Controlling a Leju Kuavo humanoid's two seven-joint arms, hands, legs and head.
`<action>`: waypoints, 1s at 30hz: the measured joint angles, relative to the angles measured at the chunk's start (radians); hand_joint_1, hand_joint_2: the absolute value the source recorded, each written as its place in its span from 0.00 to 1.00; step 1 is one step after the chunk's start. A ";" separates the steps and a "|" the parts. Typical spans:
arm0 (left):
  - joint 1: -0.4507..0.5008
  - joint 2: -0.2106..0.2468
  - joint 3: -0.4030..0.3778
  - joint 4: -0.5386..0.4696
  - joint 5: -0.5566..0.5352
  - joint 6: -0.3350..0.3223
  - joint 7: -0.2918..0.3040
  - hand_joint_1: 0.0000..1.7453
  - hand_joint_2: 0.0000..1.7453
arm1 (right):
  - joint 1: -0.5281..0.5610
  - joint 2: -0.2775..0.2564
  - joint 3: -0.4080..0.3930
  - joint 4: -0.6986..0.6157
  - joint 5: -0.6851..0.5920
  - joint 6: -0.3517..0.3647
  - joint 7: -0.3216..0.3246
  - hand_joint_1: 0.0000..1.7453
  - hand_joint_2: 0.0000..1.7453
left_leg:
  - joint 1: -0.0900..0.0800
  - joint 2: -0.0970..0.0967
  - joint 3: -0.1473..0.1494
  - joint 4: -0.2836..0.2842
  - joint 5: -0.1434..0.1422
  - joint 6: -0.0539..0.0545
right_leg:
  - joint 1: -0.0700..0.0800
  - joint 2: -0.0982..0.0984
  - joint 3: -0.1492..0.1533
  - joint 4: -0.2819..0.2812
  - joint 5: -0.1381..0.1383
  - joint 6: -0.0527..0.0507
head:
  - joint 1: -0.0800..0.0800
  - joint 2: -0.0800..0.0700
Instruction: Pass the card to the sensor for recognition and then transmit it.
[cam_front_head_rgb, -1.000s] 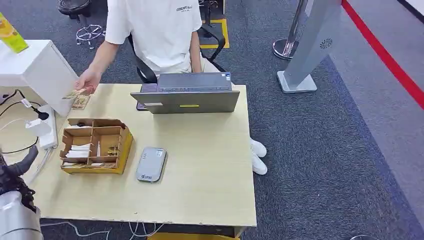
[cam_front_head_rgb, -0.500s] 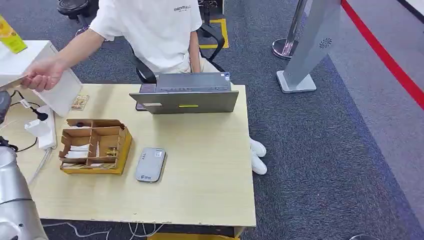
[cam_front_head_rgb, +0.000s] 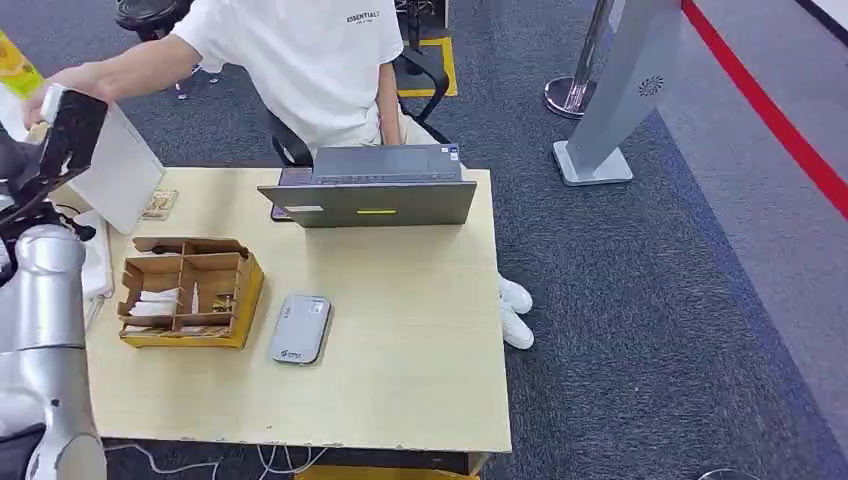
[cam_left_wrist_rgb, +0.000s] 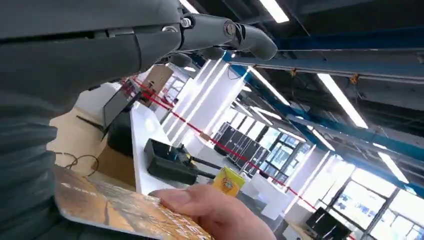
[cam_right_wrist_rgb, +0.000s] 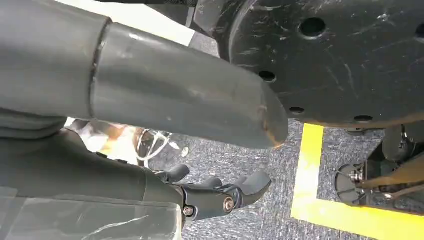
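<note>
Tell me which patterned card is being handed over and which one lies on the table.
The card pinched by the person's hand is the one handed over, beside the left hand. The other card lies flat on the table, untouched.

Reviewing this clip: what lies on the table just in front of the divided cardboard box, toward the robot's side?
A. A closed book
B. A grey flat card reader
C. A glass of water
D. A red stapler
B. In the head view a flat grey card reader lies on the table next to the divided cardboard box, nearer the robot's edge than the laptop.
</note>
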 joint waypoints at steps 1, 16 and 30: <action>-0.013 0.000 -0.023 0.019 -0.021 0.001 0.011 0.00 1.00 | -0.001 0.000 0.003 0.000 -0.005 0.000 0.001 0.00 0.00 | 0.000 0.000 0.000 0.000 0.000 0.000 | 0.000 0.000 0.000 0.000 0.000 0.000 | 0.000 0.000; -0.192 -0.040 -0.267 0.342 -0.292 0.029 0.149 1.00 1.00 | -0.013 0.000 0.067 -0.008 -0.072 -0.002 0.034 0.00 0.00 | 0.000 0.001 0.000 0.000 0.000 0.000 | 0.000 0.001 -0.001 0.001 0.000 0.000 | 0.000 0.000; -0.237 -0.095 -0.309 0.476 -0.314 0.048 0.158 1.00 1.00 | -0.018 0.000 0.092 -0.025 -0.082 -0.004 0.057 0.00 0.00 | 0.000 0.001 0.000 0.000 0.000 0.000 | 0.000 0.001 -0.001 0.002 0.000 -0.001 | 0.000 0.000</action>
